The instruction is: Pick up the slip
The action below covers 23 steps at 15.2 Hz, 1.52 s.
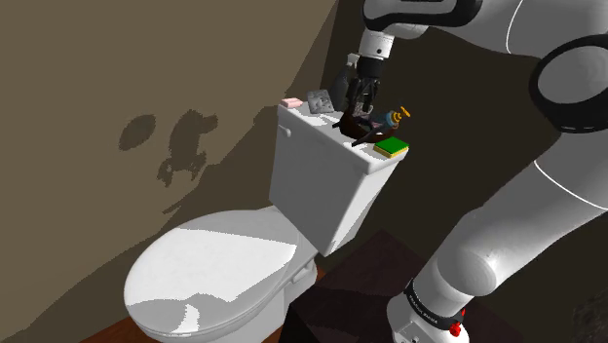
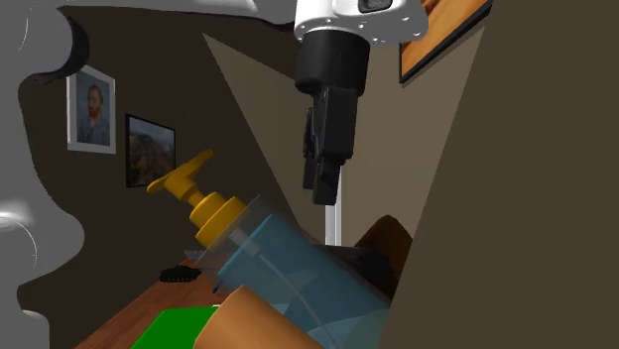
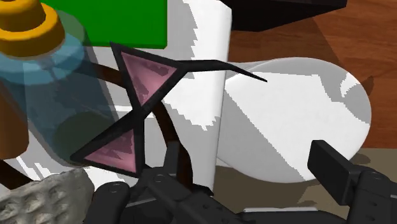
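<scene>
A black-framed thing with two pink triangular panes [image 3: 147,71], shaped like cat-eye glasses, lies on the white toilet tank lid [image 3: 197,108]. In the shoulder view it is a dark shape [image 1: 359,128] on the lid [image 1: 317,134]. My gripper [image 3: 251,167] hangs just above it, open; one finger [image 3: 173,164] is close to its thin black arm, the other [image 3: 331,164] is over the bowl side. Nothing is clasped. The gripper [image 1: 359,101] points straight down, and it is seen side-on [image 2: 322,186] in the second exterior view.
A blue pump bottle with an orange head [image 3: 48,83] [image 1: 395,117] [image 2: 263,258] and a green sponge [image 1: 393,147] [image 3: 121,22] crowd the lid beside it. A grey rough lump [image 1: 319,100] and a pink block [image 1: 290,102] sit further along. The toilet bowl [image 1: 209,278] is below.
</scene>
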{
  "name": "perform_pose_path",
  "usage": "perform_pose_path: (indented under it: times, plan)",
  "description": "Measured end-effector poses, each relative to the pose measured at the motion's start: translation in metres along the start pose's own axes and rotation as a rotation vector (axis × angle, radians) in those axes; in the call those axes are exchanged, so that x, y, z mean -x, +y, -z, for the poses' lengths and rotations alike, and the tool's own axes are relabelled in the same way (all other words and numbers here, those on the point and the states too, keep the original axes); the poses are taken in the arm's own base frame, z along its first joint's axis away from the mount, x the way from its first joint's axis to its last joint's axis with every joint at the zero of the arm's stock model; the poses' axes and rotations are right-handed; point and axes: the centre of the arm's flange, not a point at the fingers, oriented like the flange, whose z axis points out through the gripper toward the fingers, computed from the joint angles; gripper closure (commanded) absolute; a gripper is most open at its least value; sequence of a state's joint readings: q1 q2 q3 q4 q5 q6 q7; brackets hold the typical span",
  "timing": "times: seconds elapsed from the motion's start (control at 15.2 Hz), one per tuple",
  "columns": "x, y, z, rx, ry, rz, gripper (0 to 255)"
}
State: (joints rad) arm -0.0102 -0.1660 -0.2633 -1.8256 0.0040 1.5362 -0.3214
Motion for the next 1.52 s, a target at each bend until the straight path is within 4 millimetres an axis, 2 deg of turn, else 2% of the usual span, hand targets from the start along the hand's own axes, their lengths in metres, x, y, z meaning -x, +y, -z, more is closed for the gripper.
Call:
perform_pose_path:
  times: [0.26,0.33,0.79,0.86,1.52]
  plan:
    - [-0.044,0.035,-0.001,-0.007,-0.046,0.033,0]
    - [-0.049,0.04,-0.003,-0.008,-0.052,0.038,0]
    - [-0.058,0.047,-0.035,-0.009,-0.058,0.042,0]
    - [-0.059,0.047,-0.038,-0.008,-0.058,0.043,255]
    - [-0.059,0.049,-0.036,-0.005,-0.052,0.041,255]
